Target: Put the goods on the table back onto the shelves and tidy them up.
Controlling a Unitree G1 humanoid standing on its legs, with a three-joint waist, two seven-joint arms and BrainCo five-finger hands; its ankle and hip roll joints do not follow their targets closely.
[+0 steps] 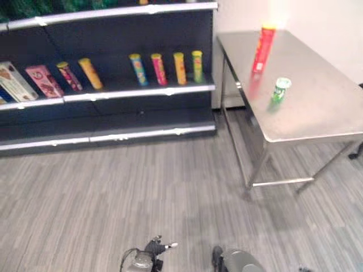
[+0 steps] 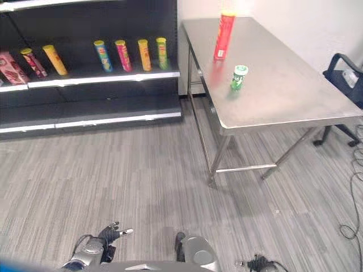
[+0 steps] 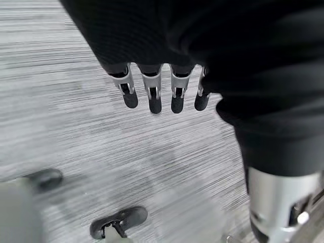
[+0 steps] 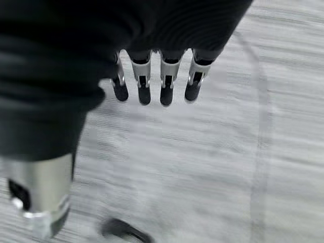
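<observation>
A tall red tube can stands upright near the far end of the steel table. A small green can stands a little nearer on the same table. The dark shelf unit is to the left of the table. My left hand hangs low over the grey floor, fingers straight and holding nothing; it also shows at the bottom of the left eye view. My right hand hangs over the floor too, fingers straight and empty. Both hands are far from the table and the cans.
On the middle shelf stands a row of several coloured tubes, with two more tubes and boxes further left. A blue chair is beyond the table's right side. Grey floor lies between me and the shelf.
</observation>
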